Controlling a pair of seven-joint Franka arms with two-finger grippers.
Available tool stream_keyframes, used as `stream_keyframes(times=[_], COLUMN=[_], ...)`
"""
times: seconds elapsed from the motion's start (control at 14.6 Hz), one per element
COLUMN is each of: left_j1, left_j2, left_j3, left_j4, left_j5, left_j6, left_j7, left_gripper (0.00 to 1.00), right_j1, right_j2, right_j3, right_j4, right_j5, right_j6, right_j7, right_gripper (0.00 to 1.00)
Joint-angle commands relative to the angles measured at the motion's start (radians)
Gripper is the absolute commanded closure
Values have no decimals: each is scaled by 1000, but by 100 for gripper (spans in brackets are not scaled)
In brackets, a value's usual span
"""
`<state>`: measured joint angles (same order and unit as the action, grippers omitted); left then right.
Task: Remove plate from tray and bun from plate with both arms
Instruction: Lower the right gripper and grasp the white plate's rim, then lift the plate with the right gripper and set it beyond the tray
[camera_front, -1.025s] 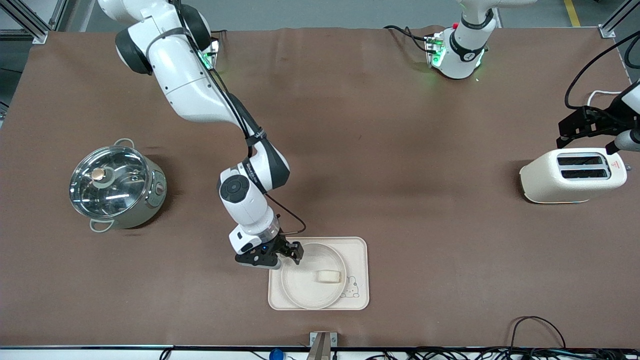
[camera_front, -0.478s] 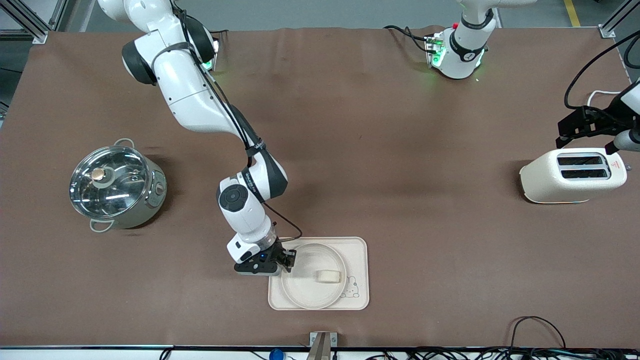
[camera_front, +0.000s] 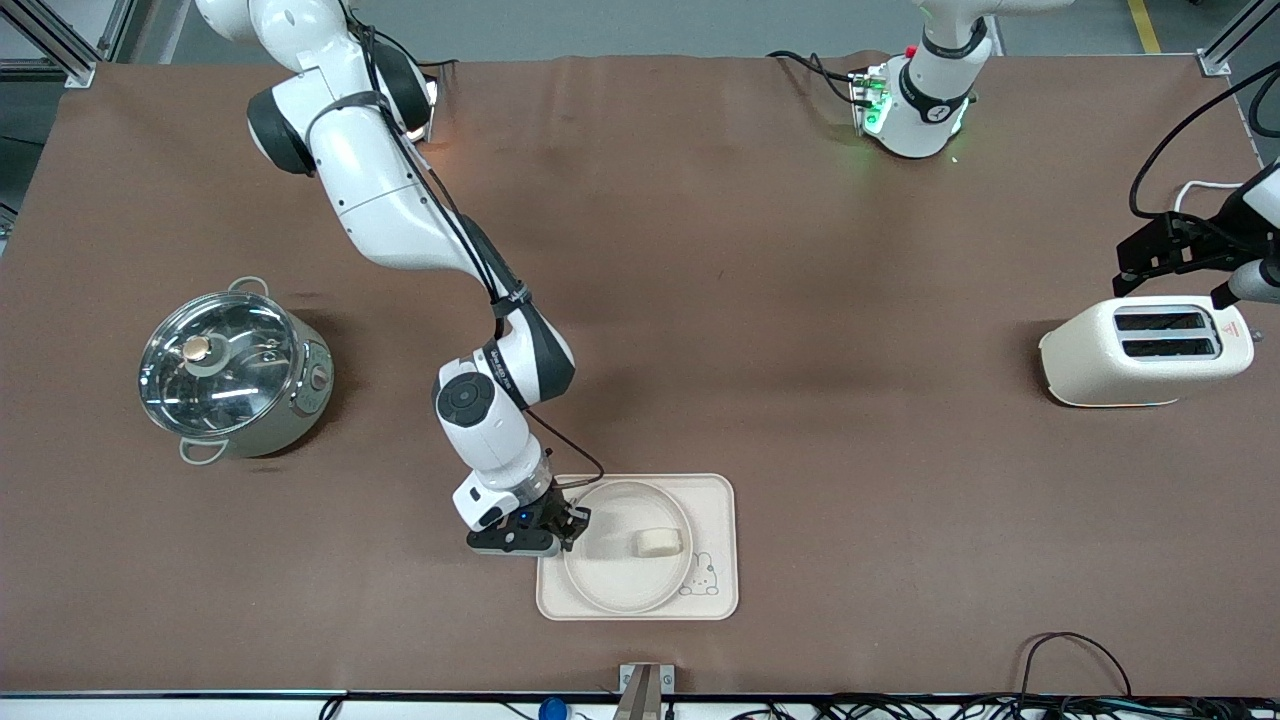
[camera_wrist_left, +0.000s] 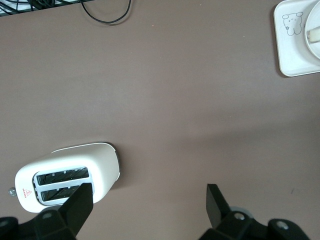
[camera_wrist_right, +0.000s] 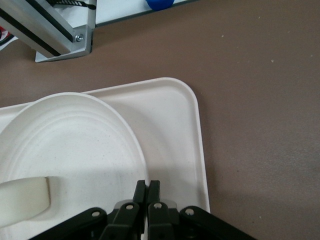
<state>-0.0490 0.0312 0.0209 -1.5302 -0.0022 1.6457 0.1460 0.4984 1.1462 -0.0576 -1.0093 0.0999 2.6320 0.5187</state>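
The plate (camera_front: 625, 546) lies on the tray (camera_front: 718, 500), near the table edge closest to the front camera, with the bun (camera_front: 659, 542) on it toward the left arm's end. The right gripper (camera_front: 572, 524) is at the plate's rim on the side toward the right arm's end, fingers (camera_wrist_right: 148, 192) pressed together on the rim. Toward the right arm's end stands a lidded pot (camera_front: 234, 372), well apart from the tray. The left gripper (camera_front: 1172, 258) waits over the table just beside the toaster (camera_front: 1145, 350), fingers (camera_wrist_left: 80, 204) spread wide and holding nothing.
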Motion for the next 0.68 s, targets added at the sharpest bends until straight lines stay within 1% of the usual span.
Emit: stream_keyframes(times=[0.0,0.14,0.2,0.34,0.41,0.48,0.61], left_j1=[1,1,1,1,0,1,0], left_j2=[7,7,7,7,7,7,7], left_j3=[1,1,1,1,1,1,1], left_j4=[22,22,22,21,21,21,21], left_j5=[4,4,4,4,4,4,4], left_j6=[-20,-20,-20,-21,-20,-20,-20], left_j7=[3,4,0,-8,-9,-9,-9], left_gripper=[0,0,0,0,0,0,0], right_j1=[-21,-18,-17,-17,-17,-17,-29], right_j2=[6,-31,-73,-176,-233,-282,-339], right_j3=[15,25,45,58,71,93,143], right_j4=[14,-5,-70,-213,-306,-410,-581], right_j5=[12,50,82,96,96,96,96], right_j6=[26,29,33,66,106,167,299], right_j7=[-6,-8,-11,-12,-14,-14,-16], right_gripper=[99,99,99,99,100,100,100])
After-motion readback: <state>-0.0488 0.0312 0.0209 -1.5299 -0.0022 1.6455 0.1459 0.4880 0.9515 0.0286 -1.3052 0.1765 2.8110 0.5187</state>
